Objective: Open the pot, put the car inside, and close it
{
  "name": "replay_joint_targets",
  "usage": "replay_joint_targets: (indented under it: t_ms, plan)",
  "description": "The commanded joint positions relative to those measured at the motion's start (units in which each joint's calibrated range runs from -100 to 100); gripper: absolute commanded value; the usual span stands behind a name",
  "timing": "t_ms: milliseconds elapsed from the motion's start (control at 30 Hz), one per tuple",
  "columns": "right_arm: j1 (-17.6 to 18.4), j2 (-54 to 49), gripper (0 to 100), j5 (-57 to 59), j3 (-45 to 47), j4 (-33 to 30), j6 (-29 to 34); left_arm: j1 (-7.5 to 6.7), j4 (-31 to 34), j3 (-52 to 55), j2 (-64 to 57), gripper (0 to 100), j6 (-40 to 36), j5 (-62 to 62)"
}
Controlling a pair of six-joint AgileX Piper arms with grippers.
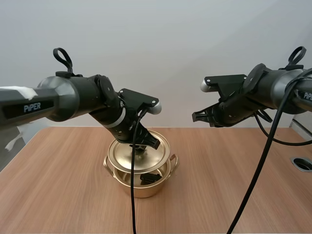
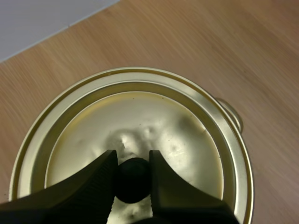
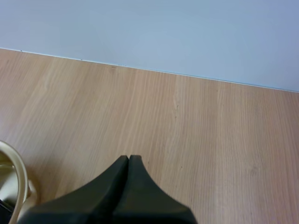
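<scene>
A gold pot [image 1: 141, 189] stands mid-table. Its gold lid [image 1: 139, 156] hangs tilted just above the rim, and my left gripper [image 1: 146, 144] is shut on the lid's black knob. In the left wrist view the fingertips [image 2: 133, 156] pinch that knob [image 2: 133, 179] over the lid [image 2: 140, 112], with a pot handle [image 2: 232, 114] past its edge. A small dark object, likely the car [image 1: 151, 178], lies inside the pot under the raised front edge. My right gripper [image 1: 197, 117] hovers high to the right, shut on nothing, its fingers [image 3: 128, 161] together over bare wood.
The wooden table [image 1: 234, 185] spreads wide on both sides of the pot. A round grommet hole [image 1: 303, 163] sits at the table's right edge. The pot's rim [image 3: 16, 175] shows at the left edge of the right wrist view.
</scene>
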Motion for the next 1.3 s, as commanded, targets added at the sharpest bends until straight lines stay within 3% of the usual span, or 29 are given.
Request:
replay_joint_targets:
  t_ms: [0,333,400,600,733,900,967,1033,1267]
  plan:
    - [-0.03,-0.04,0,-0.06,-0.02,0.07,-0.91,-0.03,-0.07,0.07,2.14,0,0.45,-0.26]
    - [-0.03,-0.04,0,-0.06,-0.02,0.47,-2.01,-0.03,-1.01,0.95,5.10,0,1.20,-3.73]
    - [-0.03,-0.04,0,-0.06,-0.02,0.51,-2.01,-0.03,-1.84,0.95,5.10,7,2.07,-3.74]
    - [-0.03,-0.04,0,-0.06,-0.02,0.59,-2.01,-0.03,-1.98,0.95,5.10,41,2.17,-1.48]
    - [-0.03,-0.04,0,-0.06,-0.02,0.59,-2.01,-0.03,-1.98,0.95,5.10,48,2.17,-0.16]
    - [-0.03,-0.04,0,-0.06,-0.02,1.59,-2.01,-0.03,-1.45,0.95,4.84,46,1.64,-0.55]
    - [-0.03,-0.04,0,-0.06,-0.02,2.81,-2.01,-0.03,-0.76,0.49,3.66,30,1.02,-1.83]
    - [-0.03,-0.04,0,-0.28,-0.02,4.08,-2.01,-0.03,0.21,-0.62,1.75,0,0.62,-4.21]
    - [-0.03,-0.17,0,1.44,-0.02,8.83,-1.13,-0.03,7.91,-7.22,-11.18,0,-4.37,-6.75]
